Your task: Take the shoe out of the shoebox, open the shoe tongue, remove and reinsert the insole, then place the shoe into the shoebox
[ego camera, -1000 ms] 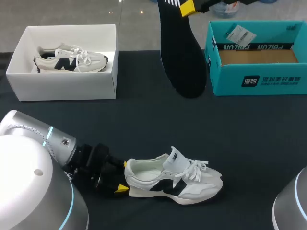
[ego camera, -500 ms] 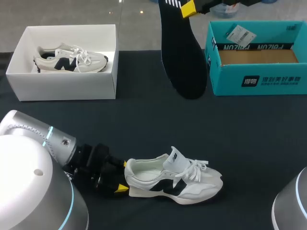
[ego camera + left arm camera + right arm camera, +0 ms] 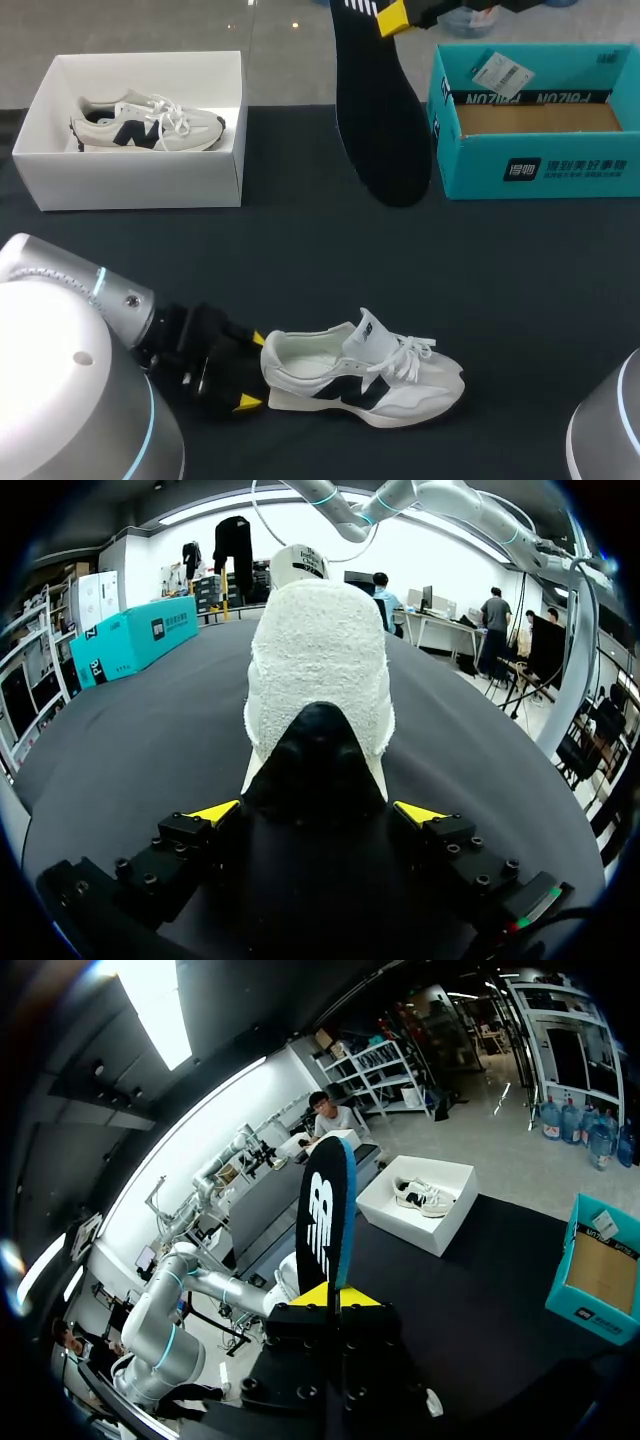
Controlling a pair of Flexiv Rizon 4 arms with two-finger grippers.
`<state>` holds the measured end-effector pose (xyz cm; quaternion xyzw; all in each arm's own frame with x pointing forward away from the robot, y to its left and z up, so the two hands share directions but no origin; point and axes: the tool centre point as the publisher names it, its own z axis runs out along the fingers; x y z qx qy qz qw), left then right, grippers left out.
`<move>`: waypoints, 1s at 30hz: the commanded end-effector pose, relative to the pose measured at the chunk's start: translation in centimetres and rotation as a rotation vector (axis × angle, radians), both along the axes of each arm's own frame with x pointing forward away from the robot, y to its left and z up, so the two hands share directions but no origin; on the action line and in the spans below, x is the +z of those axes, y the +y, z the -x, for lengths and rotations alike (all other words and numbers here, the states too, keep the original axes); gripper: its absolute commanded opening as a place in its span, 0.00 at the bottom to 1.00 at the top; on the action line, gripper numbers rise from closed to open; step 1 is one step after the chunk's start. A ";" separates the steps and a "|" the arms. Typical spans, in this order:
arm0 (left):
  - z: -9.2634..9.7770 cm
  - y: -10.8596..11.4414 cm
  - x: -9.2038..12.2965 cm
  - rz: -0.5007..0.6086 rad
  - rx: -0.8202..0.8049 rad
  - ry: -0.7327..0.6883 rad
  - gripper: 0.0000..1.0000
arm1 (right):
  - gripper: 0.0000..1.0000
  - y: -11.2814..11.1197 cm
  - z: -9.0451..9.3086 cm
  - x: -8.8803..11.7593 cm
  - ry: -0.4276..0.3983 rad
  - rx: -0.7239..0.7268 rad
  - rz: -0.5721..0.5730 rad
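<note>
A white sneaker with black trim (image 3: 360,380) lies on its sole on the dark table near the front, toe to the right, tongue raised. My left gripper (image 3: 252,372) is right behind its heel, open. In the left wrist view the heel of the sneaker (image 3: 320,670) sits between the spread yellow fingertips (image 3: 215,812) with a gap on each side. My right gripper (image 3: 395,15) is high at the back, shut on the black insole (image 3: 380,110), which hangs down above the table. In the right wrist view the insole (image 3: 325,1210) stands up out of the gripper (image 3: 328,1295).
A white shoebox (image 3: 130,180) at the back left holds a second sneaker (image 3: 145,122). A teal box (image 3: 530,170) with a paper tag (image 3: 500,70) stands at the back right. Dark table lies between the boxes and the front sneaker.
My left gripper has opened and let go of the sneaker's heel, with its lower fingertip dropping away. The sneaker stayed put. The right arm and insole have not moved.
</note>
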<state>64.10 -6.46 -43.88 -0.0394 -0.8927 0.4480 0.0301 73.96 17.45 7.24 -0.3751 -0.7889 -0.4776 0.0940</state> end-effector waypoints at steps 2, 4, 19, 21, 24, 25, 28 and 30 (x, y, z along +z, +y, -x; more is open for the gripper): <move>-0.1 1.1 0.4 -0.035 0.006 -0.025 1.00 | 0.00 0.2 -0.1 0.0 0.002 -0.001 0.002; -0.3 1.8 0.6 -0.075 0.007 -0.053 1.00 | 0.00 0.2 -0.1 0.0 0.002 -0.001 0.002; 0.5 6.3 6.6 -0.397 0.011 -0.172 1.00 | 0.00 0.2 -0.1 0.0 0.002 -0.001 0.002; 0.7 6.6 7.4 -0.403 0.026 -0.169 1.00 | 0.00 0.2 -0.1 0.0 0.002 -0.001 0.002; 1.0 6.8 8.2 -0.407 0.034 -0.158 1.00 | 0.00 0.2 -0.1 0.0 0.002 -0.001 0.002; 1.2 6.8 8.5 -0.410 0.036 -0.158 1.00 | 0.00 0.2 -0.1 0.0 0.002 -0.001 0.002; 1.3 6.8 9.1 -0.405 0.030 -0.150 1.00 | 0.00 0.2 -0.1 0.0 0.002 -0.001 0.002; 1.3 6.7 9.5 -0.396 0.015 -0.137 1.00 | 0.00 0.2 -0.1 0.0 0.002 -0.001 0.002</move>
